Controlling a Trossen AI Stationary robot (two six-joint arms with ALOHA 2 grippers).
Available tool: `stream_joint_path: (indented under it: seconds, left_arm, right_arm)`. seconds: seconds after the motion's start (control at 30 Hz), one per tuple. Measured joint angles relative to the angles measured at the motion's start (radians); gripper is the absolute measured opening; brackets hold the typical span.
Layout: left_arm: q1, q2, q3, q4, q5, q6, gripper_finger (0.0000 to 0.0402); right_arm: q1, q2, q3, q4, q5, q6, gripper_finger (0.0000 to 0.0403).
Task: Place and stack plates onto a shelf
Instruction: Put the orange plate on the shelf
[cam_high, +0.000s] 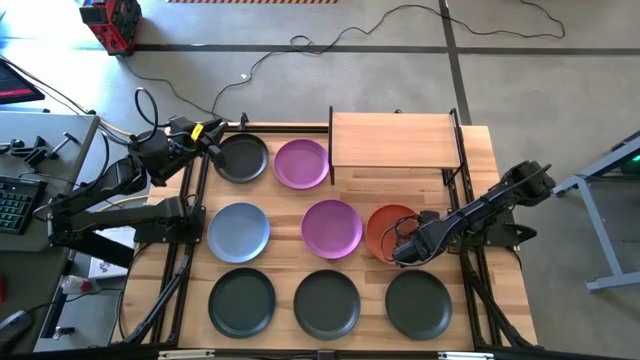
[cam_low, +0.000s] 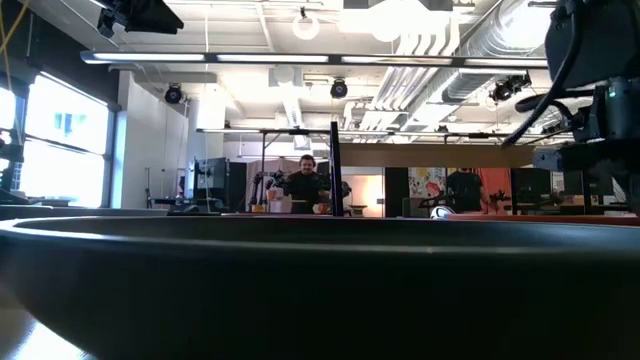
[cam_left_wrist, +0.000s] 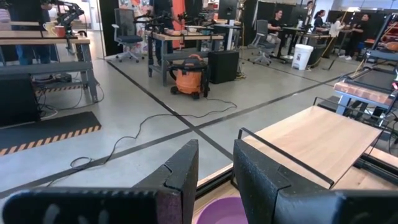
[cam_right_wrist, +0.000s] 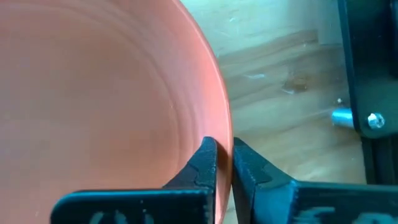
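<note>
You have eight plates (cam_high: 331, 228) in three rows on the table (cam_high: 480, 150), with the shelf (cam_high: 393, 140) right of the far row's two.

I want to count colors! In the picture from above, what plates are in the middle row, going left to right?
Pale blue plate → purple plate → orange plate, whose rim the right claw is pinching.
</note>
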Motion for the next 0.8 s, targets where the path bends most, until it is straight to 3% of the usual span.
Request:
stream_joint_path:
  seconds: [0.3, 0.8]
  left_arm:
    - [0.000, 0.000, 0.000, 0.000, 0.000, 0.001, 0.0090]
    - [0.000, 0.000, 0.000, 0.000, 0.000, 0.000, 0.0090]
  right_arm:
    - [0.000, 0.000, 0.050, -0.054, 0.002, -0.010, 0.0000]
    - [0.000, 0.000, 0.229, -0.393, 0.011, -0.013, 0.0001]
